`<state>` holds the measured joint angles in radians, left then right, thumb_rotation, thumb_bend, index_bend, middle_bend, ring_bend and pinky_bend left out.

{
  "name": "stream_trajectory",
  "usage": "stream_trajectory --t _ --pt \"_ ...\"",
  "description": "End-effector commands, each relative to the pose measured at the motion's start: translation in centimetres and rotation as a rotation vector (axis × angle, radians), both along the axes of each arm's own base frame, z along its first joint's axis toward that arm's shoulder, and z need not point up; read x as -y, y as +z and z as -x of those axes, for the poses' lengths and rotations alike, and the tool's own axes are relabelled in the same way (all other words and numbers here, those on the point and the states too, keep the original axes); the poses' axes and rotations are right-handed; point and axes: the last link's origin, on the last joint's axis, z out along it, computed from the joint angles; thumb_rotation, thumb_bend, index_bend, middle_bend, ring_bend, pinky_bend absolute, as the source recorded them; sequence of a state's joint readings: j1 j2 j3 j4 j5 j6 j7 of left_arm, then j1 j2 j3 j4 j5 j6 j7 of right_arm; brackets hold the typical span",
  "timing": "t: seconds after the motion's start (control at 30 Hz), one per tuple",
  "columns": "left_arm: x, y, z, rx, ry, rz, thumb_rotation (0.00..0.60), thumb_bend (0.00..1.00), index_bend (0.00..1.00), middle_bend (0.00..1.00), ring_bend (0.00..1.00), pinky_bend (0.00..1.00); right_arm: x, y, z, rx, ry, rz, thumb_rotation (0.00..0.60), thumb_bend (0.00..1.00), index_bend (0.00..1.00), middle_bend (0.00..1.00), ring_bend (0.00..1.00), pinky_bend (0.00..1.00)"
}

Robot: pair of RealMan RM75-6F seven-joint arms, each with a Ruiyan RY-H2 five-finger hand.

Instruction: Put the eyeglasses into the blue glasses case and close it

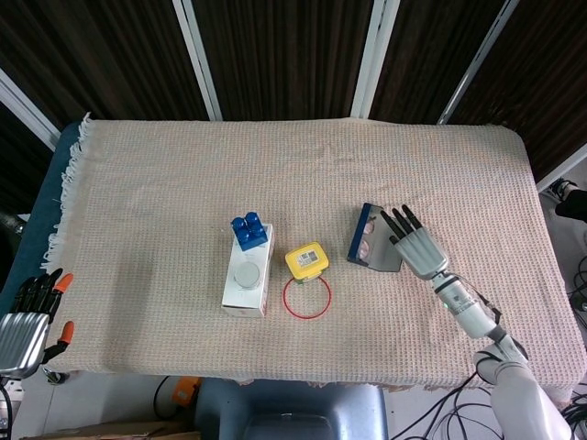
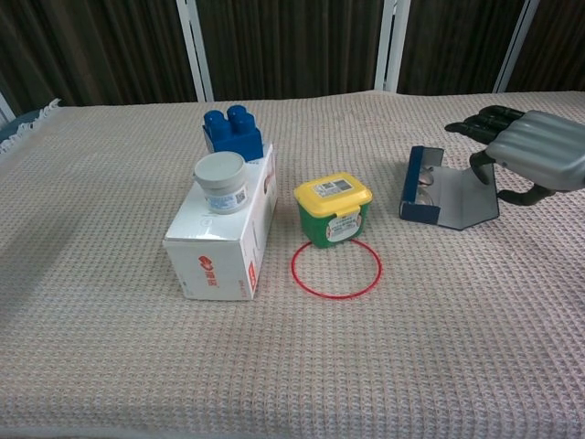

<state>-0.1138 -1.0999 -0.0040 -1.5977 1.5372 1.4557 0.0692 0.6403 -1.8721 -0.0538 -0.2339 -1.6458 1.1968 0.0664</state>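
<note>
Chest view: your right hand [image 2: 530,157], fingers spread, holds nothing; blue glasses case [image 2: 445,189] open just ahead, eyeglasses [image 2: 421,184] inside. Risk: push w/o bracing and case skids twd green tub [image 2: 334,212], lid won't shut.

blue glasses case [image 2: 422,190], red ring [image 2: 335,268], yellow lid [image 2: 333,193]
</note>
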Motion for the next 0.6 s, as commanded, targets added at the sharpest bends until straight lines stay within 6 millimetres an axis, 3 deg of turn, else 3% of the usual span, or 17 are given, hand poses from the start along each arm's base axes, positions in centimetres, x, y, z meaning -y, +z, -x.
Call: stream_trajectory --t 0.03,0.6 --pt "0.0 0.1 0.0 0.001 0.0 -0.002 0.6 0.45 0.0 0.0 0.0 0.04 0.3 -0.2 -0.4 0.004 0.0 0.005 0.6 0.45 0.65 0.09 0.0 0.0" --pt "0.1 0.1 0.0 -0.002 -0.001 -0.006 0.6 0.45 0.0 0.0 0.0 0.04 2.3 -2.5 -3.7 0.001 0.016 0.017 0.6 0.45 0.66 0.1 0.0 0.0"
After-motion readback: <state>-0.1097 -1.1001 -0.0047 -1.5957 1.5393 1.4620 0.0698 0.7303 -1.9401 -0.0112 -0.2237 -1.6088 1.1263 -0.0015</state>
